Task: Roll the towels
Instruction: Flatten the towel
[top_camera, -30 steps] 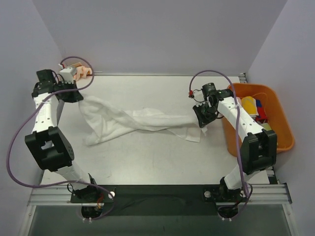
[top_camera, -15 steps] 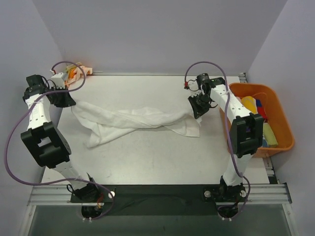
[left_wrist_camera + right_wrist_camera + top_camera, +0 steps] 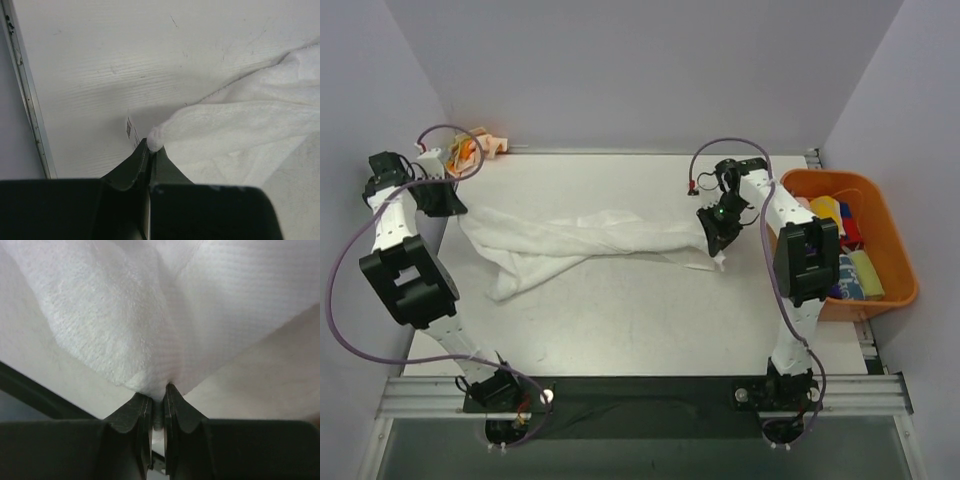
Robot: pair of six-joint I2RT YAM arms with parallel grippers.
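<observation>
The large towel [image 3: 590, 240] lies across the worktop [image 3: 620, 320] between the left gripper [image 3: 455, 209] and the right gripper [image 3: 714, 237]. Rolled towels [image 3: 860, 270] lie in the bin [image 3: 830, 175] at the right edge.

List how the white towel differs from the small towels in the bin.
The white towel is large, plain; the small towels are yellow, red and blue. The white towel lies unrolled on the table, pinched by the left gripper and right gripper; the small towels sit in the orange bin.

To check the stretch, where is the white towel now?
In the top view, the white towel lies stretched across the table, pinched at its ends by the left hand and right hand.
</observation>
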